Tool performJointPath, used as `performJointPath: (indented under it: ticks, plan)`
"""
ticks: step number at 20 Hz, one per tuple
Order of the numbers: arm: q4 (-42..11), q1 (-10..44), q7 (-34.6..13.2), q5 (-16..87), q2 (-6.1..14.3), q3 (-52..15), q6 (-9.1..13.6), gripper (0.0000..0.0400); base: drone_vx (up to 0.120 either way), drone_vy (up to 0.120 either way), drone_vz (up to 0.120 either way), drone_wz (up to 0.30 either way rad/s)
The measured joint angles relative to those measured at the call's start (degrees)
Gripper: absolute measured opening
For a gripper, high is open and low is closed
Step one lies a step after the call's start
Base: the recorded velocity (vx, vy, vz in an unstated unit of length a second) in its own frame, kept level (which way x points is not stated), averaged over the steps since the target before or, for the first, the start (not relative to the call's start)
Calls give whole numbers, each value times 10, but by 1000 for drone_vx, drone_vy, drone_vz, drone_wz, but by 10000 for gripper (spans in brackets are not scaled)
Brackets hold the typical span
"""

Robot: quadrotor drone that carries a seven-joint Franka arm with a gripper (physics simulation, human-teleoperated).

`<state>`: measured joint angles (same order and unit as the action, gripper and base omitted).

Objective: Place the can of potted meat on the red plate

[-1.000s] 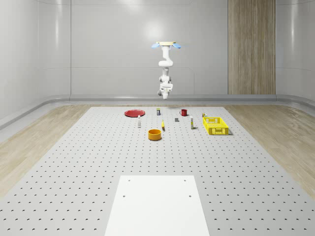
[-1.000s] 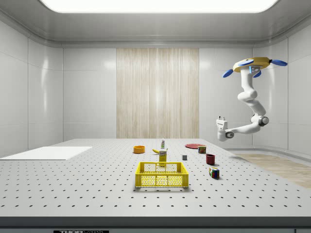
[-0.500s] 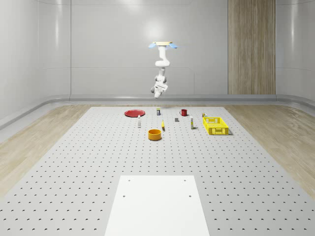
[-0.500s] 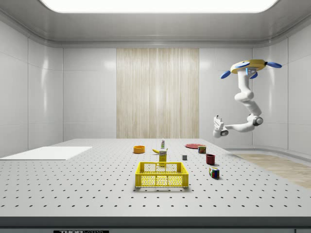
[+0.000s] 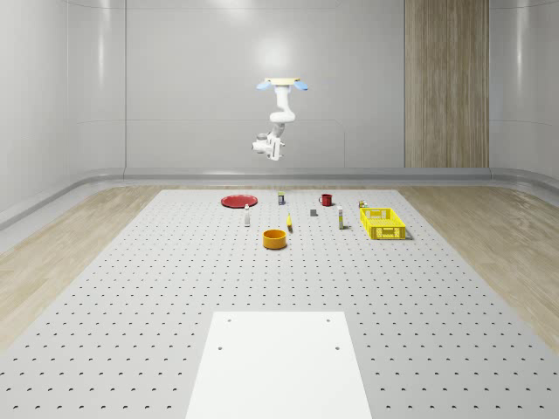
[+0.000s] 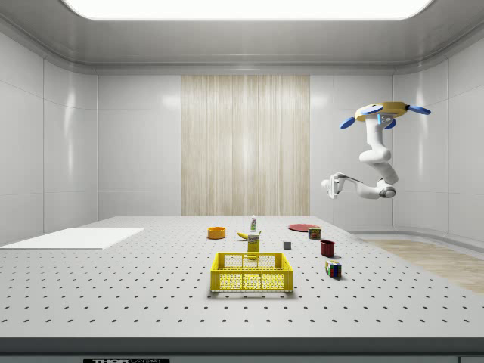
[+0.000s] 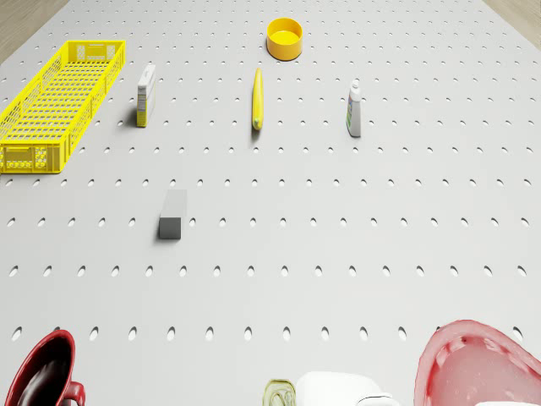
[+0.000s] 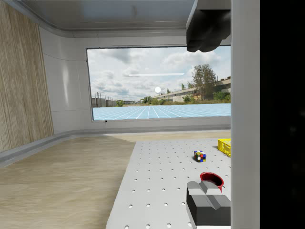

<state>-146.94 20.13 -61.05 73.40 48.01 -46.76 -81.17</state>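
Whole-scene view: the drone [image 5: 281,85] is hovering over the table's far edge, further toward this view's left than a second ago. It is now in line with the can of potted meat [image 5: 280,199]. The arm is folding up, and the gripper [image 5: 260,146] is sitting higher than before, turned sideways well above the table [image 5: 131,288]. In the wrist view the fingers [image 8: 208,207] are standing wide apart, holding nothing. The can is resting upright where it was, near the far edge and apart from the plate, between it and the red mug [image 5: 326,200]. The yellow crate [image 5: 383,223] and orange bowl [image 5: 275,238] are unmoved. A white sheet [image 5: 279,367] is lying at the near edge of the perforated grey top. Pale panelled walls and a wood-grain strip [image 5: 446,83] are enclosing the room.
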Motion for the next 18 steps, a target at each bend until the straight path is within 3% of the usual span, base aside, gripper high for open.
performJointPath:
  ticks: [3,7,9,12,15,18]
  plan:
    - [-93,88,-77,169,24,-85,29,400,0,-120,-120,0]
    - [-157,208,-165,310,53,-161,83,400,0,-120,-120,0]
    - [-172,255,-197,348,67,-185,105,400,0,-120,-120,0]
    - [-183,308,-231,381,85,-211,128,400,120,-27,-27,0]
    - [-188,342,-254,396,100,-228,140,400,120,0,-13,0]
    - [-189,364,-269,401,112,-239,144,400,13,0,-120,0]
